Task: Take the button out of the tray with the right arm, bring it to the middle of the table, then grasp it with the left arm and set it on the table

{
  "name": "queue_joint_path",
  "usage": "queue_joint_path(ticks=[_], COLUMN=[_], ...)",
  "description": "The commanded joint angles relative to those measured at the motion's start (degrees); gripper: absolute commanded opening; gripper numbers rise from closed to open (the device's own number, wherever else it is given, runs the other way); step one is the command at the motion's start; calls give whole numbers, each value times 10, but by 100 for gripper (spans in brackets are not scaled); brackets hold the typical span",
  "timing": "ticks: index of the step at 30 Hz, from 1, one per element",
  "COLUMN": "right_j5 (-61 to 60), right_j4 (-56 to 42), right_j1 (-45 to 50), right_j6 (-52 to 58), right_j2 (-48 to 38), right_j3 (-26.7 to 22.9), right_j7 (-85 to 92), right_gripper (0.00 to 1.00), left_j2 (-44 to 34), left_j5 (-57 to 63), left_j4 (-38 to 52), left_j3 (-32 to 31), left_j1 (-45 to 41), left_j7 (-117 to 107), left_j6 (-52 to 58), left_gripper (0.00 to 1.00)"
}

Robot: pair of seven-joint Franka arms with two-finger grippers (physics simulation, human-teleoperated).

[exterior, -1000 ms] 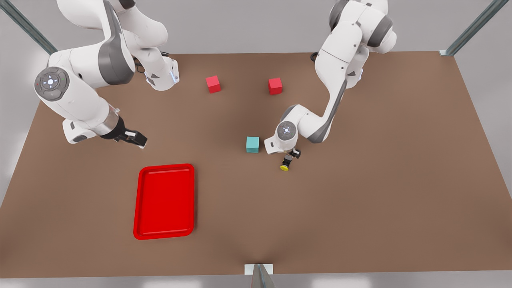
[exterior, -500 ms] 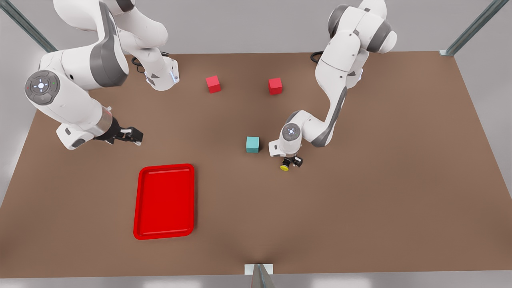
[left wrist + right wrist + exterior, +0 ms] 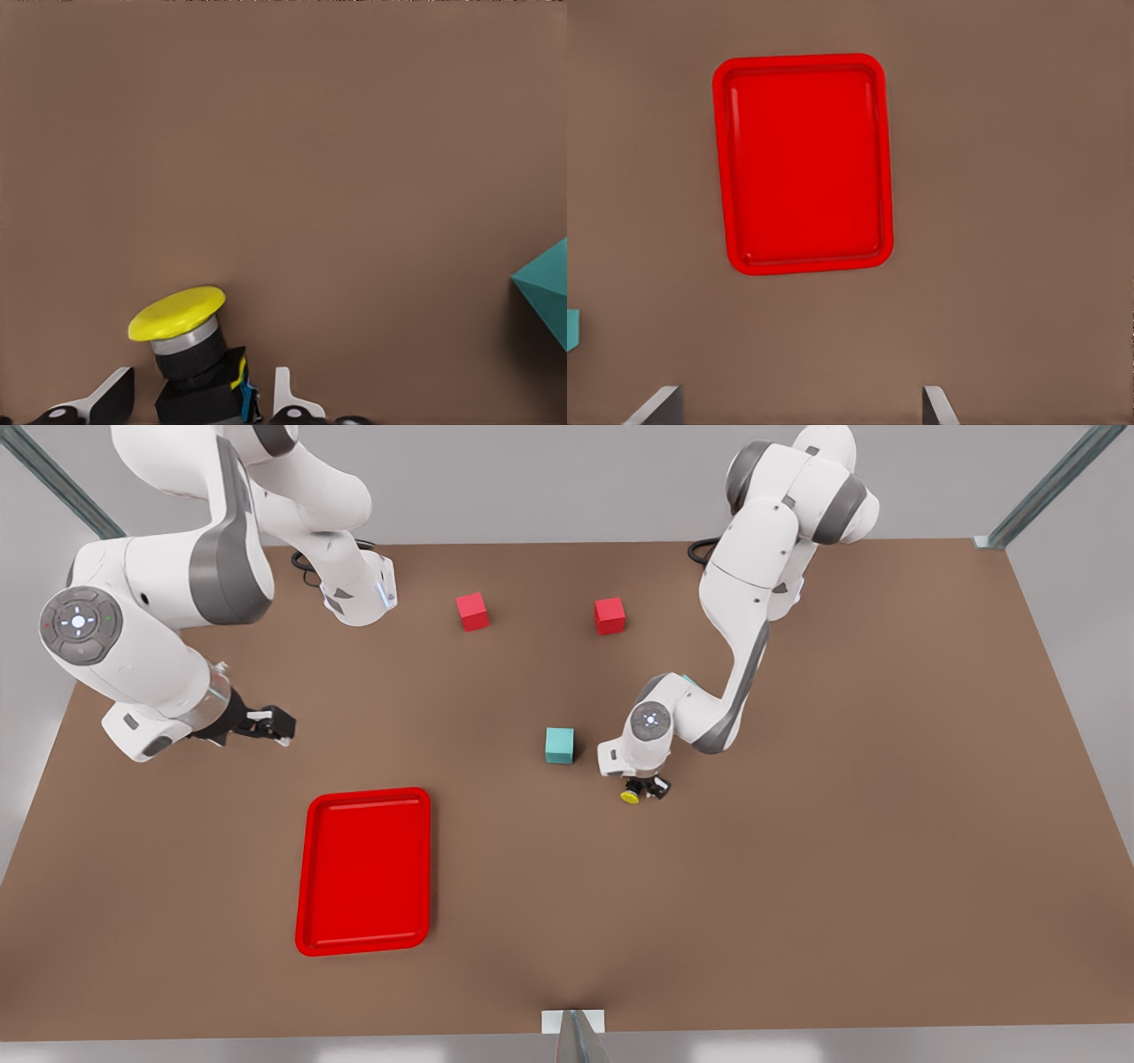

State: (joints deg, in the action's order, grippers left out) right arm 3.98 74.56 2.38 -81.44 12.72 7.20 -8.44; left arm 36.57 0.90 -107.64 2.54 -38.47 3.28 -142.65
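The button (image 3: 631,794) is seen in the front view on the brown table (image 3: 842,824) near its middle, just beside the teal cube (image 3: 559,745), with the left gripper (image 3: 645,788) directly over it; the left wrist view adds what that view leaves unclear: the button's dark body (image 3: 202,390) sits tilted between the two fingers (image 3: 288,394), the yellow cap leaning away, and whether the fingers still press it or have let go cannot be told. The right gripper (image 3: 266,726) is held above the table at the front view's left, well apart from the button; its fingers are spread wide, as the right wrist view shows, with nothing between them (image 3: 799,407). The red tray (image 3: 802,162) lies flat below that camera, seen whole with its raised rim; two red cubes (image 3: 472,611) are visible at the far side in the front view; no readable writing is seen on anything.
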Motion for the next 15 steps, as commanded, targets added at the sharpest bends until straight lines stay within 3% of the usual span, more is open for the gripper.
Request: queue_joint_path(ticks=[1,3,7,15], right_j5=[1,0,-1,3], right_j4=[0,0,0,-1], right_j1=[-1,-1,-4,-21], right_j6=[6,6,8,3], right_j2=[-1,0,-1,0], right_j3=[0,0,-1,0], right_j7=[45,46,46,48], right_gripper=[100,100,100,100], left_j2=[-1,-1,0,-1], left_j5=[1,1,1,-2], left_j4=[1,1,1,4], left_j3=[0,0,0,0], left_j1=[1,1,0,0], left_j7=[12,10,8,5], left_j6=[-1,-1,0,10], left_gripper=[80,68,58,55])
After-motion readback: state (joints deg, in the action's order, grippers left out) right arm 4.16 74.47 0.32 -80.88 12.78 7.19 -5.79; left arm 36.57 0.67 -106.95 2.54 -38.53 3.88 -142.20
